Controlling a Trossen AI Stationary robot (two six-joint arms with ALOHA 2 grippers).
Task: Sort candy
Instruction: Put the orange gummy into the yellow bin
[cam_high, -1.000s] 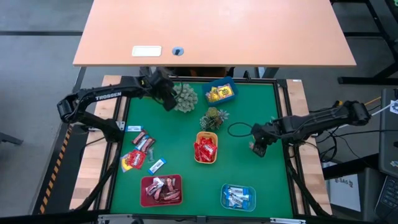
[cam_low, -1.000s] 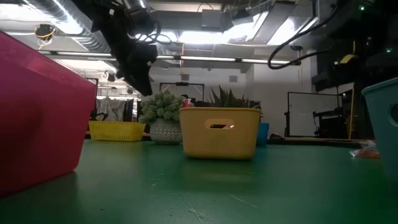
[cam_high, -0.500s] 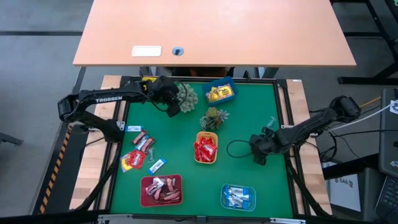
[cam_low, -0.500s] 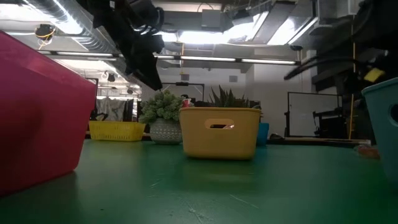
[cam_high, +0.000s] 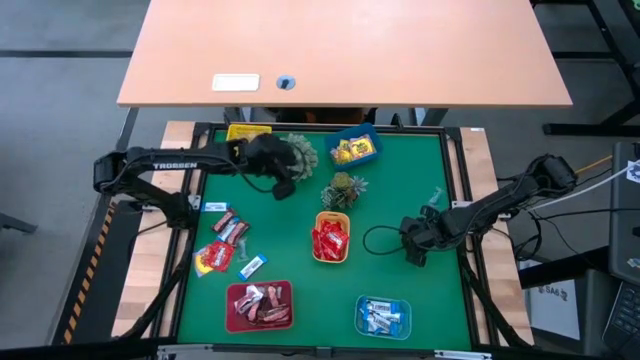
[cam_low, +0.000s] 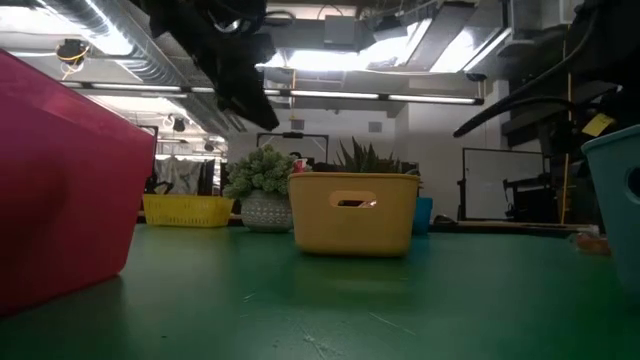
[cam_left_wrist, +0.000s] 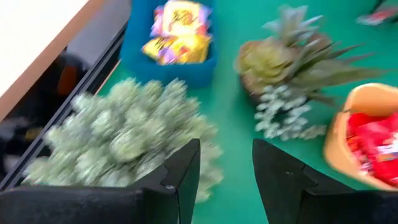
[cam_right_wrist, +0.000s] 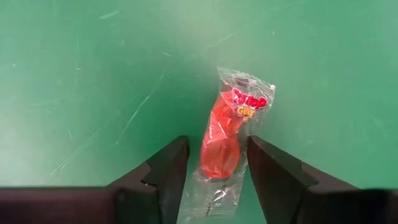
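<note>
A red candy (cam_right_wrist: 225, 130) in a clear wrapper lies flat on the green mat. My right gripper (cam_right_wrist: 216, 142) hangs open over it, pointing down, one finger on each side of its lower half with a small gap to each. In the high view this gripper (cam_high: 415, 250) is at the mat's right and hides the candy. My left gripper (cam_high: 284, 188) is open and empty at the far left, above a pale green spiky plant ball (cam_left_wrist: 130, 134). Loose candies (cam_high: 225, 245) lie at the mat's left.
Four trays hold sorted candy: a blue one with yellow sweets (cam_high: 355, 148), a yellow one with red sweets (cam_high: 332, 238), a red one (cam_high: 260, 305), and a blue one (cam_high: 383, 316). A second spiky plant (cam_high: 344, 190) stands mid-mat. A pale candy (cam_high: 435, 197) lies at the right.
My left gripper has swung toward the table's right and a little nearer, by the pale plant ball. My right gripper has sunk toward the mat and shifted toward the near edge, mostly in the first half second, and turned at the wrist.
</note>
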